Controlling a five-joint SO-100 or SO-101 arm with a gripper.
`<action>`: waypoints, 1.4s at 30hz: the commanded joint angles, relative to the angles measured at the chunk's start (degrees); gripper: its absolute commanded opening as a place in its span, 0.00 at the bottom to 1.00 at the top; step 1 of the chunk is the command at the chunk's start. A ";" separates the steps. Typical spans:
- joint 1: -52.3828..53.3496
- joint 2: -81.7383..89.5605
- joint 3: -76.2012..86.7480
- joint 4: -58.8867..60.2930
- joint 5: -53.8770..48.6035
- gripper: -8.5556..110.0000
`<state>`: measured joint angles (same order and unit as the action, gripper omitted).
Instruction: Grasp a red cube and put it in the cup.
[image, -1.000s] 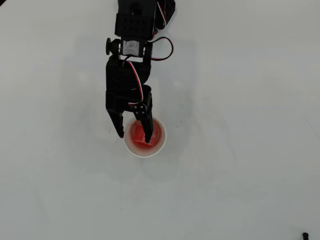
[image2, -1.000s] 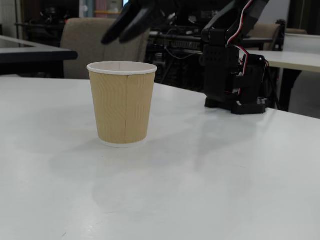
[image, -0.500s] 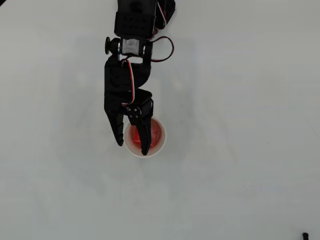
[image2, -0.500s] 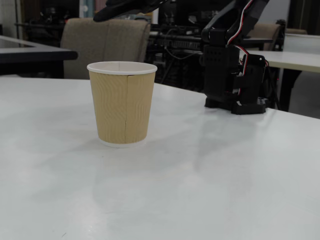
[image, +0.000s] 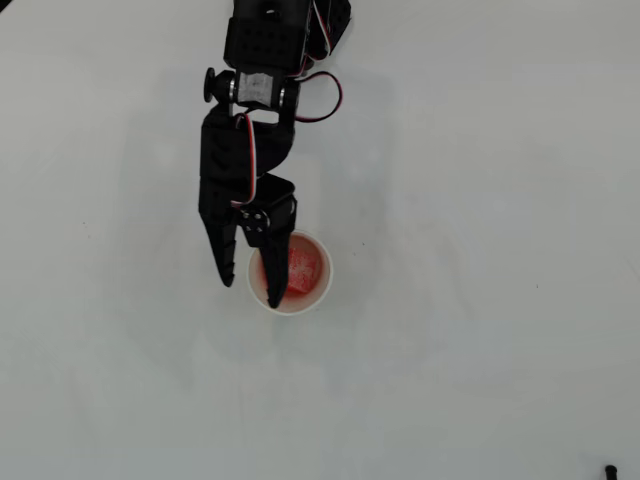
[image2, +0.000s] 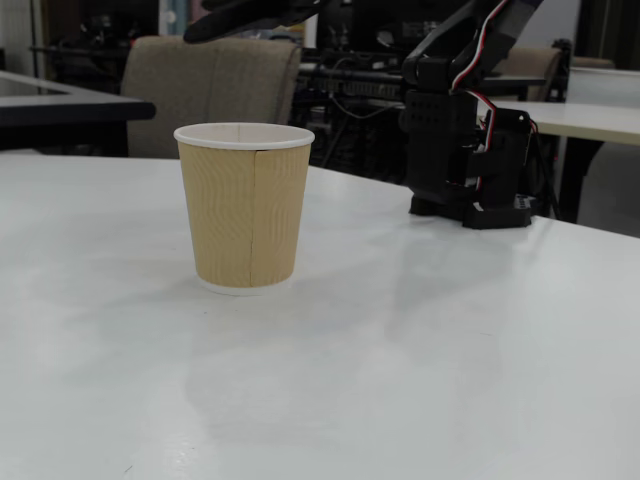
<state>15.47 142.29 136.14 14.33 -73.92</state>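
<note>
Well, the red cube lies down inside the cup, its speckled face up against the reddish-lit inside wall in the overhead view. Fingers are spread and holding nothing: the gripper hangs over the cup's left edge, one tip above the inside, the other outside the rim over the white table. From the fixed view the cup stands upright, tan-sided, white-rimmed, contents hidden.

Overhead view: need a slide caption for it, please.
Open gripper hovers over the cup, red cube already inside.
</note>
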 joint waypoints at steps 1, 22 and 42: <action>3.16 2.72 0.44 -0.62 -0.09 0.25; 11.34 25.75 17.58 9.93 14.85 0.09; -9.76 37.35 31.82 12.22 44.74 0.07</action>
<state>8.61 178.51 169.10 25.49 -32.08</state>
